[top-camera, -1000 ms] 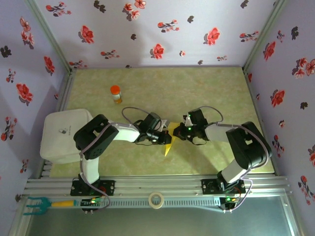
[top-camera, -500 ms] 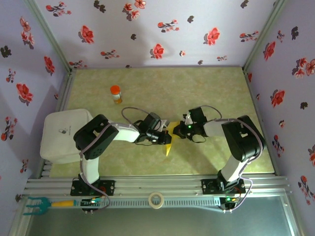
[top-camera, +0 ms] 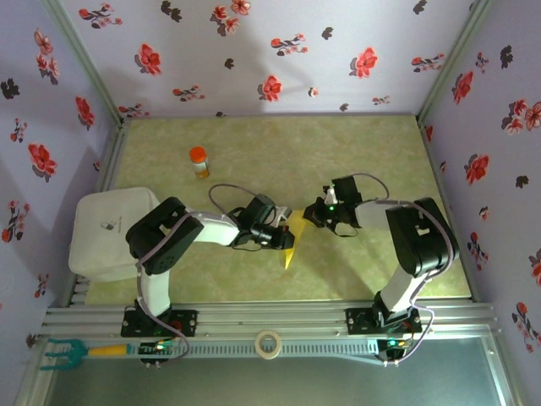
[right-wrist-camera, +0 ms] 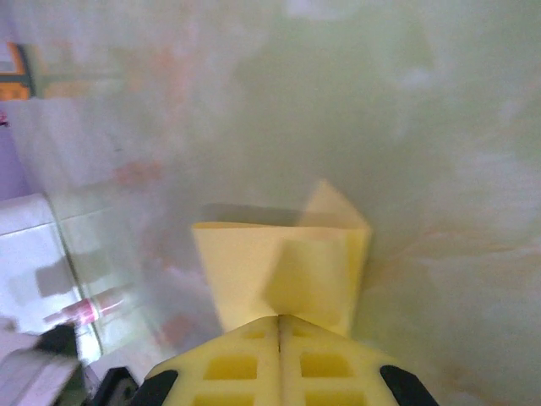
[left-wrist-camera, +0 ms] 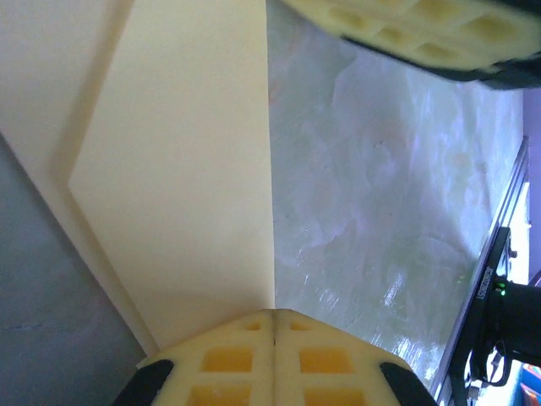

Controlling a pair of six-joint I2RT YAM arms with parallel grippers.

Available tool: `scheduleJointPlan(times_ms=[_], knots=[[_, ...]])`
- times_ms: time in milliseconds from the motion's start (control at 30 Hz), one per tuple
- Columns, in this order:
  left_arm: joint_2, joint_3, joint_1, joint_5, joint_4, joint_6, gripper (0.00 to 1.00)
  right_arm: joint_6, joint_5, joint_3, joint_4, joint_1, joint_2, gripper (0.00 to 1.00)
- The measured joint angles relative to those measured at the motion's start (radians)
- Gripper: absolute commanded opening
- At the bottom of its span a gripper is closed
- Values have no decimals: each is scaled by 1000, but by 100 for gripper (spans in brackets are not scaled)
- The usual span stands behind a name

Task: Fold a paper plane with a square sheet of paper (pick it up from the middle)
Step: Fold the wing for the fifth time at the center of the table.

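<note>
Left gripper (top-camera: 281, 238): jaws pressed together, pinching the paper (top-camera: 289, 250), a folded yellow sheet at mid-table (top-camera: 372, 152). Right gripper (top-camera: 308, 217): jaws together at the paper's flap, grip uncertain. The paper is probably light, limp and crease-prone, so grasp it along folded edges.

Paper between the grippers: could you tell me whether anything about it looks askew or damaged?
Nothing looks torn. The paper is pinched by the left gripper and right gripper; at the right one a folded flap juts out crookedly.
</note>
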Motion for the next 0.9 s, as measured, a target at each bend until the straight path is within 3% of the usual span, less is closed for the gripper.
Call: scheduleJointPlan(times_ms=[233,400,700,900], knots=[[0,-4,7,27,-2,42,0,-26,-25,2,-11,89,-41,6],[0,-5,13,47,-8,60,0,-47,-22,2,-12,99,6,5],[0,-6,15,57,-12,72,0,-47,-84,6,18,27,91,5],[-3,-15,15,58,-1,72,0,-14,-93,13,109,-77,126,5]])
